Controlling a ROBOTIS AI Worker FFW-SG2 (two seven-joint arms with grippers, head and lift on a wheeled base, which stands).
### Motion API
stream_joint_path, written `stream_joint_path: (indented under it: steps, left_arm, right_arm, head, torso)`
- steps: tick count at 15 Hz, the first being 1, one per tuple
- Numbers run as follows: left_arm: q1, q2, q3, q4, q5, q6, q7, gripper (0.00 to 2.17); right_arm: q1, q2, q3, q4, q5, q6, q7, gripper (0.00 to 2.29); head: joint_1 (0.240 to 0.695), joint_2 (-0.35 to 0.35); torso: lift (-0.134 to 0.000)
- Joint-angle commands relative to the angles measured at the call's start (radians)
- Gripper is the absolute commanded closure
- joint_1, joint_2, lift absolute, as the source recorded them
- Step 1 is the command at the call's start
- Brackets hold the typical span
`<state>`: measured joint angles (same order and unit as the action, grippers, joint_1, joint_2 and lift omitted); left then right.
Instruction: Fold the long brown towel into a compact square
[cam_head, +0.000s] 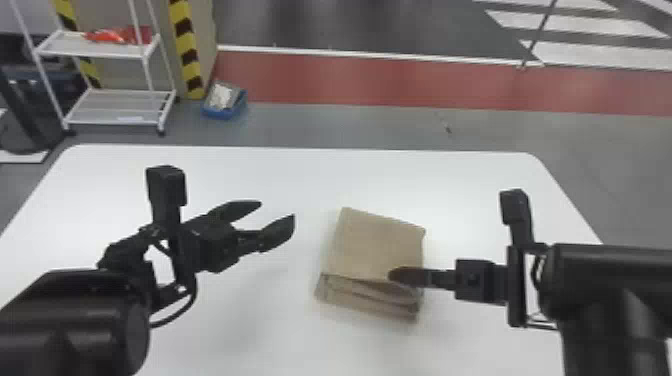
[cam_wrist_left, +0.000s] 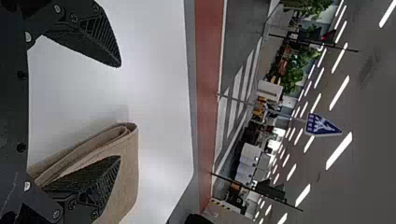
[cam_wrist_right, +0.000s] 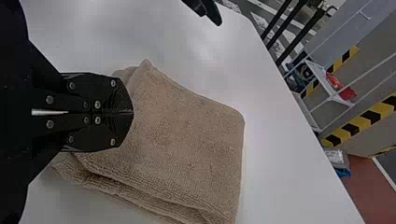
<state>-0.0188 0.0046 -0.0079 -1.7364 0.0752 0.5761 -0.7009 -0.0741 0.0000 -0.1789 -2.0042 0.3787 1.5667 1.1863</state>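
Note:
In the head view the brown towel (cam_head: 378, 245) lies folded in a thick, roughly square stack, its layered edges at the near side. My right gripper (cam_head: 392, 275) is at the stack's near right part, fingers together; in the right wrist view the right gripper (cam_wrist_right: 132, 112) is shut over the folded towel (cam_wrist_right: 187, 140), and no cloth shows between its fingertips. Left of the towel, apart from it, my left gripper (cam_head: 277, 210) stands open above the table. The left wrist view has the left gripper (cam_wrist_left: 120, 112) with spread fingers, one overlapping the towel (cam_wrist_left: 128, 186) in sight.
The white table (cam_head: 240, 325) carries the towel. Beyond its far edge, on the floor, are a white wire shelf (cam_head: 120, 107) with red things on it and a blue bin (cam_head: 225, 102).

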Motion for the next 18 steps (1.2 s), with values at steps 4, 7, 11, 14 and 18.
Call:
stream_joint_path:
  steps: [4, 7, 11, 14, 18]
  left_arm:
    - [0.003, -0.007, -0.001, 0.005, 0.000, 0.000, 0.000, 0.21]
    - [0.000, -0.007, -0.003, 0.008, -0.002, 0.000, 0.000, 0.21]
    - [-0.001, -0.007, -0.003, 0.008, -0.002, 0.000, 0.000, 0.21]
    - [-0.001, -0.007, -0.001, 0.008, -0.002, 0.000, 0.000, 0.21]
    - [0.003, -0.007, 0.000, 0.008, -0.002, 0.000, -0.002, 0.21]
  right_arm:
    - [0.008, -0.006, 0.016, 0.082, 0.046, -0.039, -0.001, 2.26]
    - [0.007, -0.006, -0.039, 0.004, -0.034, 0.006, 0.010, 2.26]
    - [0.057, -0.008, -0.011, -0.096, -0.030, 0.006, 0.065, 2.26]
    - [0.096, -0.008, 0.053, -0.105, -0.007, 0.006, 0.079, 2.26]
    - [0.096, -0.032, 0.102, -0.091, 0.032, 0.006, 0.081, 2.26]
  head:
    - [0.695, -0.118]
    - [0.695, -0.123]
    - [0.695, -0.121]
    - [0.695, -0.104]
    - [0.695, -0.082]
  torso:
    - [-0.124]
    - [-0.124]
    - [-0.124]
    - [-0.124]
    - [-0.124]
